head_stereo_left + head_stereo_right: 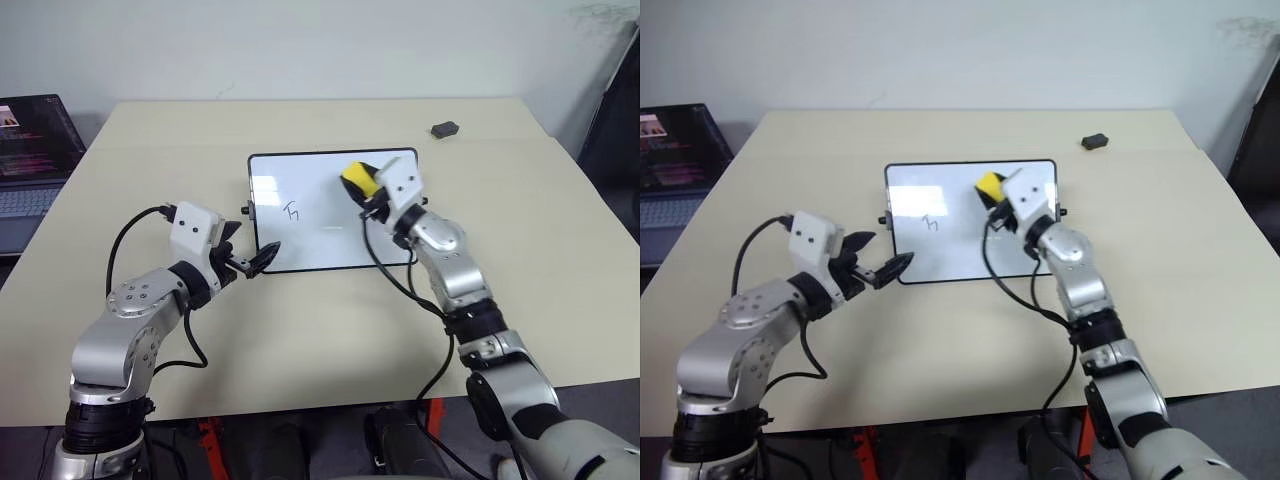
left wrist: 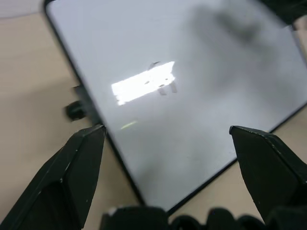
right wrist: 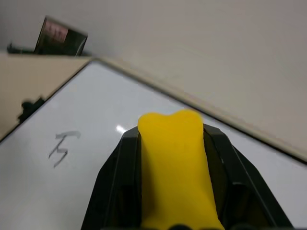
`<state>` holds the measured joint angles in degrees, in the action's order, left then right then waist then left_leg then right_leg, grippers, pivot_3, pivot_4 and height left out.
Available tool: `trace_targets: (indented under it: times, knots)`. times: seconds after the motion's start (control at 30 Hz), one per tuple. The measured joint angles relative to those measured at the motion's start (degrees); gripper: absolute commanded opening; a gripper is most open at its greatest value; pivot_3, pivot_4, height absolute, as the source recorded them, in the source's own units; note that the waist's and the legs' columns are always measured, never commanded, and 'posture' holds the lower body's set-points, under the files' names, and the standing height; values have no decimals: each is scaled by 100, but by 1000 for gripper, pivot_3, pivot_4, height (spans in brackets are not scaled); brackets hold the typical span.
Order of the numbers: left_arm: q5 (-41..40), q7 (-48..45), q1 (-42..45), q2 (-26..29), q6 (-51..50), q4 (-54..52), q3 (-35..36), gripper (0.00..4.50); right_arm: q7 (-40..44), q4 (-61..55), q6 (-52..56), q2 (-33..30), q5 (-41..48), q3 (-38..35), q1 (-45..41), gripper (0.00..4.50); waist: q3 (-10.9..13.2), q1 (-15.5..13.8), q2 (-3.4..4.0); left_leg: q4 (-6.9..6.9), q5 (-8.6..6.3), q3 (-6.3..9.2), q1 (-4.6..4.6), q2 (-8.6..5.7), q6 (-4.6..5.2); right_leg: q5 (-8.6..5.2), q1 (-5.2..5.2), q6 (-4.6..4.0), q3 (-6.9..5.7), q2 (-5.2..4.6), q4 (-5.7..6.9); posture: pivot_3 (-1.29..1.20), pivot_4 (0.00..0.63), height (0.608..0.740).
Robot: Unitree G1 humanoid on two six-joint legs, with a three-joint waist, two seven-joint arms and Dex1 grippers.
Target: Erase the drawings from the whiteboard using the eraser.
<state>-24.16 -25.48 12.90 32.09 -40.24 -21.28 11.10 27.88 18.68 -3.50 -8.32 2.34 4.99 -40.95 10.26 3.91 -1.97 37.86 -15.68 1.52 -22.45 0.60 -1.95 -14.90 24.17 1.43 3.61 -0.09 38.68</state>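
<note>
Left eye view: the whiteboard [image 1: 335, 212] lies flat on the beige table [image 1: 300, 330], nearer the far edge than the near one and about midway between the side edges. One of the drawings [image 1: 292, 210], a small black scribble, sits on the board's left half. The right gripper [image 1: 365, 190] hangs over the board's right half, its fingers pinched on the yellow eraser [image 1: 358, 179], which is lifted above the white surface. The left gripper [image 1: 250, 265] is at the board's near left corner with its fingers spread, holding nothing. A small dark grey object [image 1: 445, 129] lies near the table's far right corner, and a laptop [image 1: 35, 150] stands beyond the table's left edge.

Left wrist view: two black fingers [image 2: 72, 177] stand wide apart over the board's black frame, one of them above bare table just outside it; a bright glare covers part of the scribble.

Right wrist view: the eraser is squeezed between the black fingers [image 3: 120, 182], and the scribble lies on the board well apart from it
</note>
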Motion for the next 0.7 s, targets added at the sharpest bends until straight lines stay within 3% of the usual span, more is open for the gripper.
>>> trace_targets:
  times: [0.37, 0.7]
  knots:
    - [287, 830, -511, -445, 219, -122, 306, 4500, 385, -1837, 611, -677, 589, -193, 1994, 1301, -1, -103, -2, 7, 1, -4, 8, -3, 0, 0, -3, 1, 3, 0, 16, 0, 150, 740]
    - [412, 1089, -642, -663, 316, -147, 295, 4500, 482, -2229, 520, -899, 203, 323, 2834, 1301, -1, -104, -3, 9, 1, -11, 19, -4, -1, -1, -9, 2, 9, 7, 17, 0, 150, 740]
